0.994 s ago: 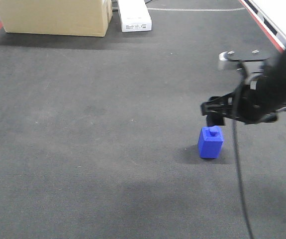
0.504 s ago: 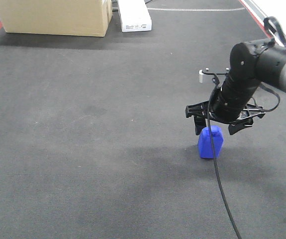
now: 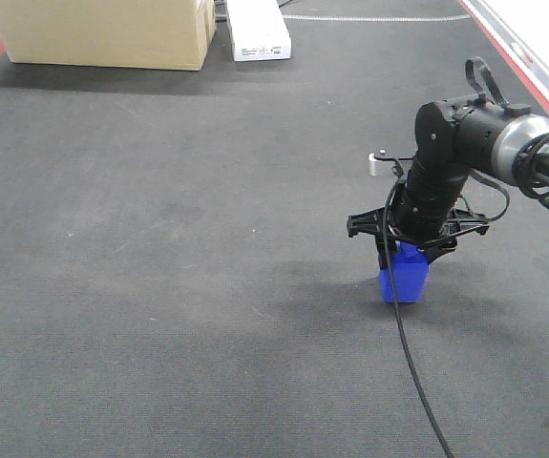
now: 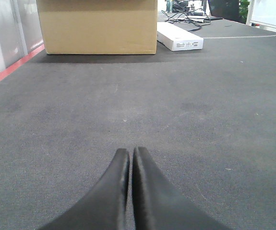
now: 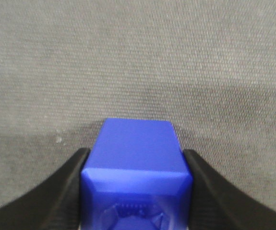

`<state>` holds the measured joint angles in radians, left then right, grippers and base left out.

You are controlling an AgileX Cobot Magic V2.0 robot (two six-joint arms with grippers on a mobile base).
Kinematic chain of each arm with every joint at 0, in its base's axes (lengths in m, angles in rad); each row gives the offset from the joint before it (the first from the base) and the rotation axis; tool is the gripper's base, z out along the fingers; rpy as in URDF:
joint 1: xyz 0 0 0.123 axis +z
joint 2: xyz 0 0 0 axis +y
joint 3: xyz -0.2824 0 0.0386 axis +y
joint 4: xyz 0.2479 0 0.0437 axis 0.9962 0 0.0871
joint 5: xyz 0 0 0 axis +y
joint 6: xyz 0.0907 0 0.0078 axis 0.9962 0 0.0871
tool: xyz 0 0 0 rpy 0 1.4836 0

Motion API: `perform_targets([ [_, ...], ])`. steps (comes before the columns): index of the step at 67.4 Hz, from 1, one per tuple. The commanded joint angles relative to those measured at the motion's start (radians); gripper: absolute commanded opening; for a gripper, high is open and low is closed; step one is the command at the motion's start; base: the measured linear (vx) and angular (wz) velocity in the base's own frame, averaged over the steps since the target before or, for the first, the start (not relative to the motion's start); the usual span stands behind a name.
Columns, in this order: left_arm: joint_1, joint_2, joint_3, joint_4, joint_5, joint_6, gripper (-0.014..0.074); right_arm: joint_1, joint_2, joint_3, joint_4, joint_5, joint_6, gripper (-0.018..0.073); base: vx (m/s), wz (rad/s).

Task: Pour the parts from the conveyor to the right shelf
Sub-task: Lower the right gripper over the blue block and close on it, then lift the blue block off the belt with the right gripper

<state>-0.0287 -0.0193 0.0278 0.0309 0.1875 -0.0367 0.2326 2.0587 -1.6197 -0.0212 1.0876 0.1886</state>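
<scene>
**A:** Where is the part sitting?

**B:** The blue block [image 3: 403,281] stands out on the open conveyor [image 3: 159,239], towards its right side. It is well apart from the cardboard box [image 3: 102,33] and the white carton [image 3: 258,33] at the far end.

**A:** And the right tool [image 3: 410,252]?

**B:** It has the block. The arm comes straight down from above, and in the wrist view the two fingers [image 5: 63,189] lie flat against opposite side faces, clamping it between them. Taking the flat sides makes sense, since the stud on top gives nothing to squeeze.

**A:** Is it off the belt?

**B:** Probably not. From the front its base seems to rest on the ribbed surface, though the arm's shadow muddies that edge, so I would not swear to it.

**A:** What about the left tool [image 4: 129,153]?

**B:** It is clenched on nothing, with its fingers pressed together. It is held high over bare belt, away from the block, and I take it to be parked there to leave the other arm room.

**A:** What comes next?

**B:** I would say a straight lift, then a carry to the right shelf, which none of these views shows. The grip sits high on the block, so I would keep the wrist level until it is over a bin.
</scene>
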Motion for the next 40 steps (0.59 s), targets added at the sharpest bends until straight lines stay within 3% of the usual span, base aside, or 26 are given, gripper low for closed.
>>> perform_targets([
  [1,-0.005,-0.005,-0.019,-0.001,-0.072,-0.007,-0.0006,-0.007,-0.08,-0.026,-0.05,-0.017,0.002,-0.0015,0.0,0.0],
  [17,-0.005,-0.005,-0.019,-0.001,-0.072,-0.007,-0.0006,-0.007,-0.266,-0.01,-0.063,-0.017,-0.09,-0.0009,0.0,0.0],
  [40,-0.005,-0.005,-0.019,-0.001,-0.072,-0.007,-0.0006,-0.007,-0.765,0.382,-0.097,-0.28,-0.108,-0.0009,0.0,0.0],
])
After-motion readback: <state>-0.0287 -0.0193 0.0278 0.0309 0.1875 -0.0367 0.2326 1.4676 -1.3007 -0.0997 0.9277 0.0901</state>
